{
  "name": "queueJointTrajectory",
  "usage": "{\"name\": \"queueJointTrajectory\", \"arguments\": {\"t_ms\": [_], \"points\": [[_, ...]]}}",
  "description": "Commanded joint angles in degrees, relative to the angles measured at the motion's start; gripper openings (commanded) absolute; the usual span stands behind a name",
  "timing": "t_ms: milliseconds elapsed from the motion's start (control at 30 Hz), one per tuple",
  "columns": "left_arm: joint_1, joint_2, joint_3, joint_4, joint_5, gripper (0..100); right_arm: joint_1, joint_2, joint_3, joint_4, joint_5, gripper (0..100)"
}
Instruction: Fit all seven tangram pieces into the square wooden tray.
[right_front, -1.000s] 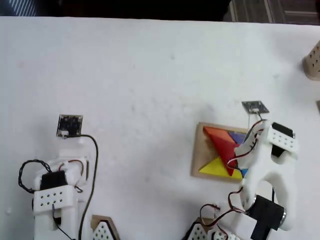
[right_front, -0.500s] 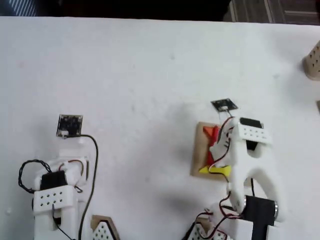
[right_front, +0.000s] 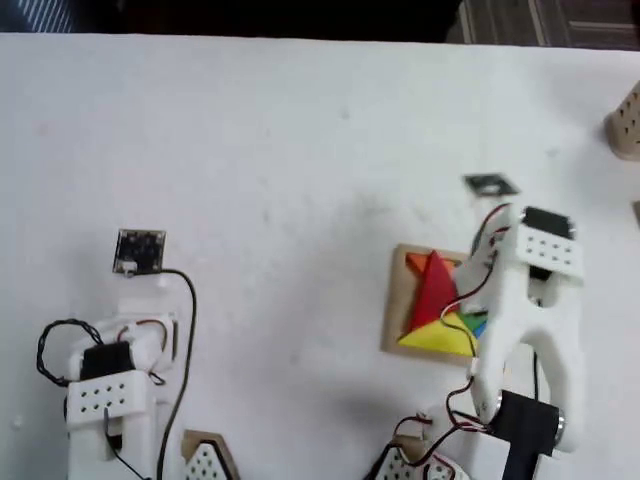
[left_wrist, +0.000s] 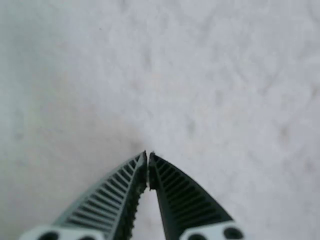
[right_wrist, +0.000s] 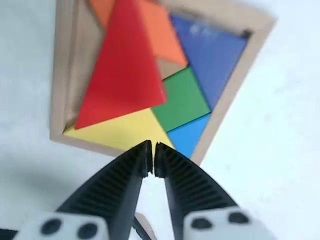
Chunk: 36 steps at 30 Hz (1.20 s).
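The ribbed black fingers of the right gripper are pressed together with nothing between them, their tips poised over the near edge of the square wooden tray, just above a flat yellow triangle. Directly beyond the tips lies a large red triangle, its long axis running away from the fingers toward the tray's far rim. It sits askew and appears to ride up over its neighbours, not seated flush, with a strip of bare wood showing between it and the tray's side wall.

Beside it lie a green square, a dark blue triangle, an orange piece and a light blue piece, all smooth, matt and sharp-edged. A seventh piece, also orange, can be made out on the red triangle's other side. The likely next job is nudging the red triangle sideways into that gap, and the right arm is plainly the nearer one.

The left gripper, well apart from the tray, hangs over the bare white table, its own ribbed fingers likewise closed on nothing.
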Motion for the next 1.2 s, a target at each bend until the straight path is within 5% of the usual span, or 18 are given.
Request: {"name": "queueJointTrajectory", "arguments": {"t_ms": [0, 300, 1167], "points": [[0.7, 0.0, -0.3, -1.7, 0.2, 3, 2.2, 1.5, -9.1, -1.4, -2.6, 1.8], [0.7, 0.0, -0.3, -1.7, 0.2, 3, 0.7, 20.4, -10.4, -19.2, -6.7, 1.8], [0.7, 0.0, -0.3, -2.5, 0.2, 3, -11.9, 15.8, -5.0, -11.9, -12.6, 1.8]]}}
